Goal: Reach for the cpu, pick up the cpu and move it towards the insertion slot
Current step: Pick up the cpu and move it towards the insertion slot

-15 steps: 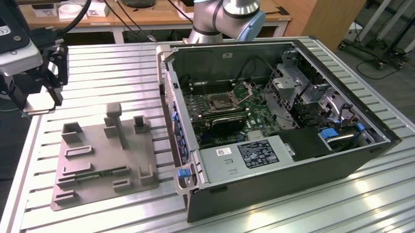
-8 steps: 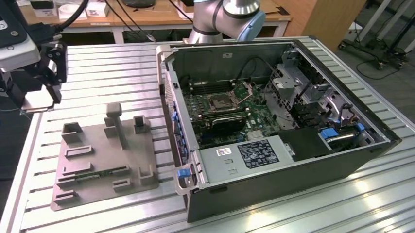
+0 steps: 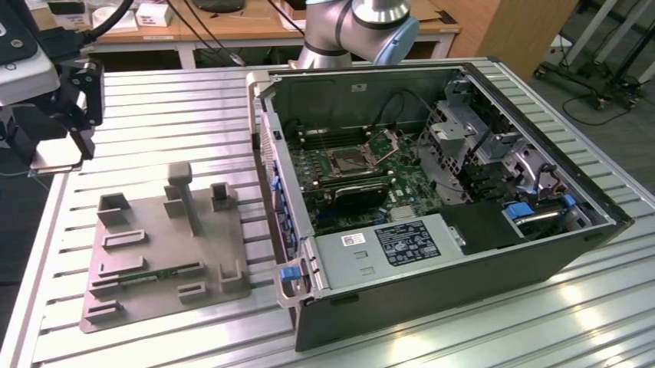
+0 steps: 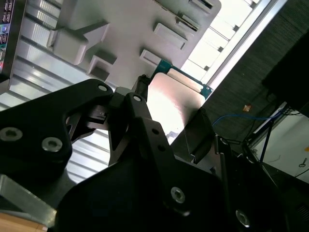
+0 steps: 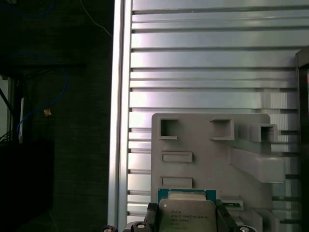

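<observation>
1. The gripper (image 5: 187, 221) is clamped on the cpu (image 5: 187, 212). In the first wrist view, dark fingers (image 5: 152, 213) press against two opposite edges of the chip.
2. The cpu's silvery face carries a few lines of print, too small to make out. A green rim shows around it in both wrist views.
3. In the exterior view the cpu (image 3: 54, 159) hangs at the upper left of the frame, over the ribbed metal table (image 3: 174, 100) near its left edge and above the grey plastic tray (image 3: 164, 253).
4. The insertion slot (image 3: 353, 159) sits on the green board inside the open computer case (image 3: 573, 253), right of centre, with its silver frame flipped up. It is well apart from the cpu.
5. A black label (image 3: 407, 242) and a small white sticker (image 3: 353, 240) lie on the grey box at the case's near end. Their writing cannot be read.
</observation>
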Robot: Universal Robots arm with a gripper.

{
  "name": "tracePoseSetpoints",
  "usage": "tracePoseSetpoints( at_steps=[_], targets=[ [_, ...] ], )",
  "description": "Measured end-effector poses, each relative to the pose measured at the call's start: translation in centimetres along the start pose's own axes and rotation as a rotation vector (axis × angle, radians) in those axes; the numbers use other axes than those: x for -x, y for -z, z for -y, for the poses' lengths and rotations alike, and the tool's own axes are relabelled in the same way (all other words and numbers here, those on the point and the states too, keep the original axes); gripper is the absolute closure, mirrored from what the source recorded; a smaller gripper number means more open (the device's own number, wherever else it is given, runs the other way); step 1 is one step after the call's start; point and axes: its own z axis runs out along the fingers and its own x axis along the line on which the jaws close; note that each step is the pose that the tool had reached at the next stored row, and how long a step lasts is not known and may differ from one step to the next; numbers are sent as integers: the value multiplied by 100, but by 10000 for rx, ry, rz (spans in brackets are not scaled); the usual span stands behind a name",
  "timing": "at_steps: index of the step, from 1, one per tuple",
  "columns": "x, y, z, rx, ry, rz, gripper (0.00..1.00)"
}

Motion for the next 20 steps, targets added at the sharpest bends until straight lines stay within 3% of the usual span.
tracePoseSetpoints(
  at_steps=[12,20],
  targets=[
    [13,16,0,1,1,-1,45],
    [65,16,1,-1,0,-1,45]
  ],
)
